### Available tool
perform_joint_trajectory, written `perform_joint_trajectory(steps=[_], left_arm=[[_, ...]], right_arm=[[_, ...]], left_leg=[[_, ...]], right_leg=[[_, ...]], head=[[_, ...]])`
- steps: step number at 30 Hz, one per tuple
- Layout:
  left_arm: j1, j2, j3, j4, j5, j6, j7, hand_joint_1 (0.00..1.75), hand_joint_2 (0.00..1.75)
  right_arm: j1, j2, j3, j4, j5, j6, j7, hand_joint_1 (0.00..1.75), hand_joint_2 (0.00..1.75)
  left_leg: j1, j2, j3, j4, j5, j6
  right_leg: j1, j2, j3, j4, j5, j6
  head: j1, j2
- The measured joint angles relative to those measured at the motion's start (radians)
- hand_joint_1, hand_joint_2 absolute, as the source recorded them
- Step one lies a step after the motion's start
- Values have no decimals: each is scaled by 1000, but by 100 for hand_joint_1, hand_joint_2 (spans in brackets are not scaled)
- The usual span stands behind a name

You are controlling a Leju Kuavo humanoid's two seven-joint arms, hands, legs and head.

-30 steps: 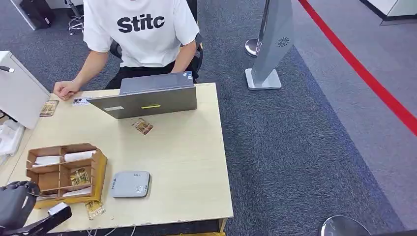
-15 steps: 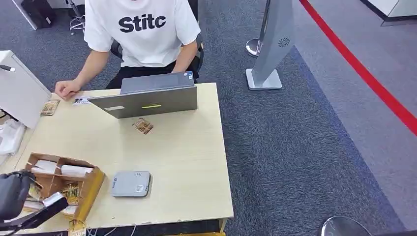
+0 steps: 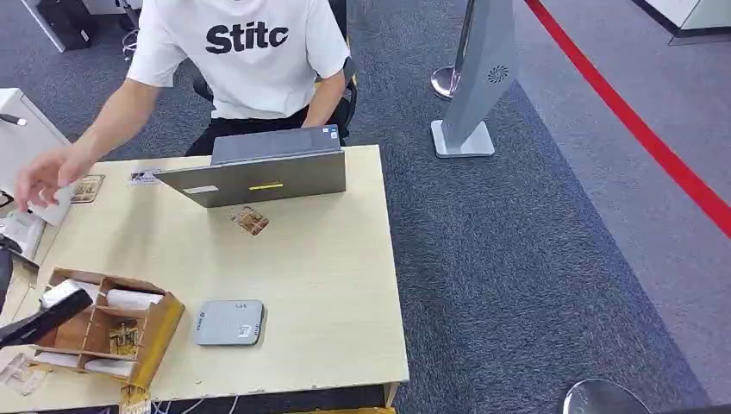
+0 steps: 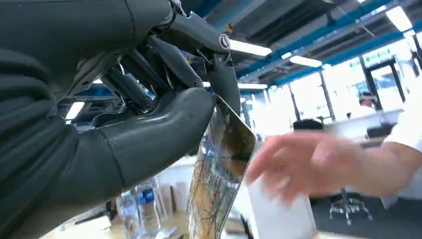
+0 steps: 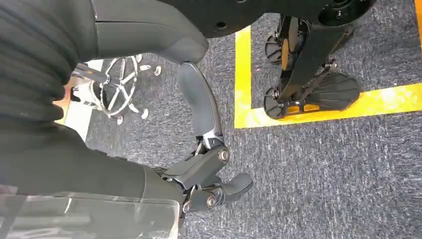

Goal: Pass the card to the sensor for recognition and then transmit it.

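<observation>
**Op:** Left hand [image 4: 124,124] is pinching the card [image 4: 219,174] between the thumb and the dark fingers. The card stands on edge, lifted off the desk.

**Eng:** Where's the person?

**Op:** Seated behind the laptop [image 3: 259,168]. I see their hand [image 4: 303,164] blurred, close beside the card (can't tell if it touches). From the head camera the same hand [image 3: 43,177] is over the far left end of the desk [image 3: 328,285].

**Eng:** Sensor?

**Op:** The grey reader [image 3: 228,323] lies flat near the front edge of the desk, just beside the wooden organizer [image 3: 108,323]. The organizer sits skewed at the front left corner, with cards in its compartments.

**Eng:** Other cards?

**Op:** One loose card [image 3: 250,221] lies in front of the laptop, and another [image 3: 86,188] lies at the far left.

**Eng:** Right hand?

**Op:** The right hand [image 5: 199,144] hangs over the carpet. Its thumb and index fingertip meet and it holds nothing.
</observation>
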State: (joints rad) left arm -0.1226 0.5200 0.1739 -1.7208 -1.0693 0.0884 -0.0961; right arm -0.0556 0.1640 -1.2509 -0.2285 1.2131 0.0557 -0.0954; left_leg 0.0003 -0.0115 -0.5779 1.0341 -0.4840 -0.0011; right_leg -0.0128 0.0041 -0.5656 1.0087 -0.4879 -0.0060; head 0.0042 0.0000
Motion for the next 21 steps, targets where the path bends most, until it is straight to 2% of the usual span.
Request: perform_joint_trajectory(steps=[3,6,9,12,15,20,21], left_arm=[[-164,3,-34,15,-18,-68,65,175,175],[-361,3,-86,113,-36,-122,126,175,175],[-482,0,-132,204,-50,-141,155,175,175],[-575,-8,-169,304,-114,-171,196,175,175],[-667,-13,-228,410,-165,-173,219,175,175],[-716,-31,-267,476,-163,-160,222,175,175],[-718,-34,-271,483,-162,-160,222,44,175]], right_arm=[[-7,0,3,1,11,-14,6,0,175],[-22,11,8,8,20,-55,34,0,175],[-29,19,12,16,31,-65,44,0,175],[-29,22,20,21,32,-64,54,0,175],[-32,24,31,25,38,-56,57,0,175],[-32,26,33,29,32,-55,58,0,175],[-32,26,33,29,31,-55,58,0,175]], left_leg=[[0,-2,-1,0,2,0],[1,-1,-3,0,5,-1],[0,4,-2,0,5,-1],[0,4,-2,0,6,-1],[0,4,-3,0,6,-1],[0,7,-3,0,5,-1],[0,7,-3,0,5,-1]], right_leg=[[0,-2,0,0,1,1],[1,-1,1,0,6,-2],[0,5,-1,0,8,-1],[0,5,-2,0,8,-2],[0,5,-2,0,8,-2],[0,8,-3,0,8,-2],[0,8,-3,0,8,-2]], head=[[1,0],[0,0],[0,0],[0,0],[0,0],[1,0],[0,0]])
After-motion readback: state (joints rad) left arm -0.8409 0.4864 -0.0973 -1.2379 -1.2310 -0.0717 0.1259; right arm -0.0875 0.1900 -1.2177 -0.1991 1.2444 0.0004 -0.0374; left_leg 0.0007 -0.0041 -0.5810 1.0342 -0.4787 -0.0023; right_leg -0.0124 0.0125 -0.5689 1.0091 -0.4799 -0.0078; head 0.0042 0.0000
